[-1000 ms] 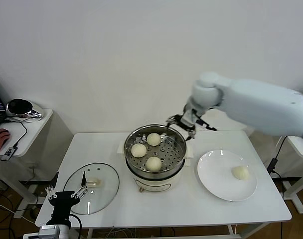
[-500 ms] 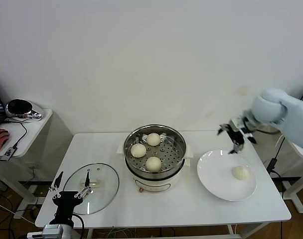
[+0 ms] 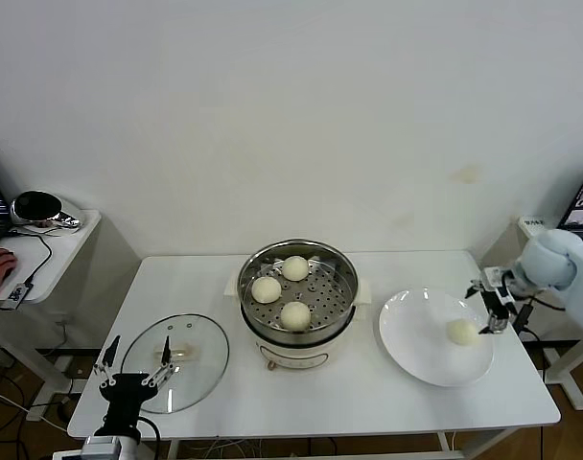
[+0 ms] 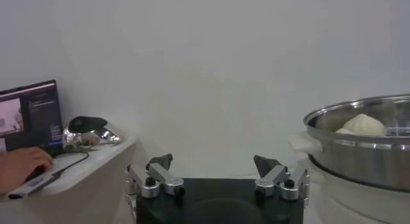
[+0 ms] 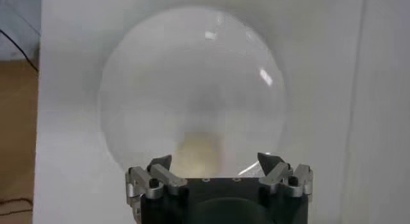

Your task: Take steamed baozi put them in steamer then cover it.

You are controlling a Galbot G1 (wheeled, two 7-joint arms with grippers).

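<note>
White tabletop (image 3: pixel 368 402): right gripper (image 3: pixel 494 311) gapes wide, empty, at three o'clock of the last soft cream-white round dough bun (image 3: pixel 462 332); pinch its sides gently.

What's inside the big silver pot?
Three buns sit on the holey tray inside the pot. The lid lies off on the table, so nothing covers them. What's under the tray can't be seen.

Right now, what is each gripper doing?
Left gripper: open, empty, parked by the lid.
Right gripper: open, empty, over the plate beside the last bun.
</note>
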